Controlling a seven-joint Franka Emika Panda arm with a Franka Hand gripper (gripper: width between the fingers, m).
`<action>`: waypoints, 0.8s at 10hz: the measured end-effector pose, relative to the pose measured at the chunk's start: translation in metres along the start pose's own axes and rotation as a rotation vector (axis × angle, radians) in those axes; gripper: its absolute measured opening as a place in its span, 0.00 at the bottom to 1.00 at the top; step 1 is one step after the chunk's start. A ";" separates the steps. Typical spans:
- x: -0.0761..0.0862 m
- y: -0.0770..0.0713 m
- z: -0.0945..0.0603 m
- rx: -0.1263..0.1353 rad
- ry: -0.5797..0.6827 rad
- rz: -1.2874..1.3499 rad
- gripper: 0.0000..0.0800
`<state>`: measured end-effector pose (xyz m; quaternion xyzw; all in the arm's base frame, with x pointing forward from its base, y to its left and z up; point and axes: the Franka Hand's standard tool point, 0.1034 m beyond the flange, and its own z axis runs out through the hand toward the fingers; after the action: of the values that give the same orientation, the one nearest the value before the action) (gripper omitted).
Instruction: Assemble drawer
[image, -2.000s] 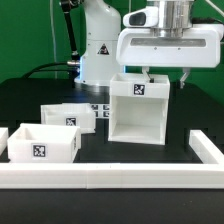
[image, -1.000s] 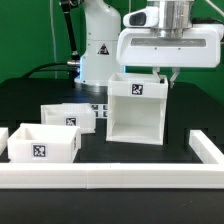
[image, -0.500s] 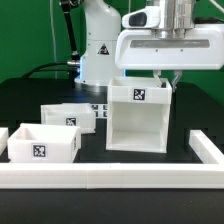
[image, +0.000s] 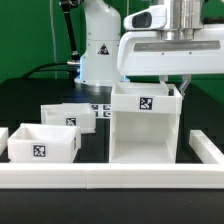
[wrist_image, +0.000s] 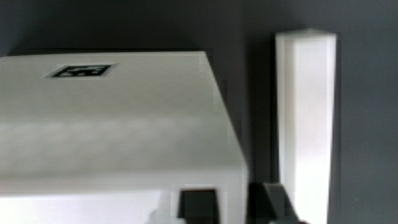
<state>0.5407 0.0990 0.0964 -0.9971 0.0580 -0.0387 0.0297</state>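
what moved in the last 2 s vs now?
The case slid toward the camera and slightly to the exterior view's right, ending close to the rail. The gripper travelled with it, at the case's wall on the exterior view's right; whether it clamps that wall is unclear. The front tray, the rear tray and the rail stayed put.

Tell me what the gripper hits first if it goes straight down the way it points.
The case: the gripper sits at its upper wall edge, seemingly clamping it, though depth is unclear.
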 end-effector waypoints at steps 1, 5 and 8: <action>-0.002 -0.001 0.000 0.000 0.000 0.002 0.05; -0.001 -0.005 -0.001 0.008 0.000 0.118 0.05; 0.006 -0.006 -0.002 0.034 0.000 0.305 0.05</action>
<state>0.5470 0.1039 0.0987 -0.9761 0.2082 -0.0349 0.0520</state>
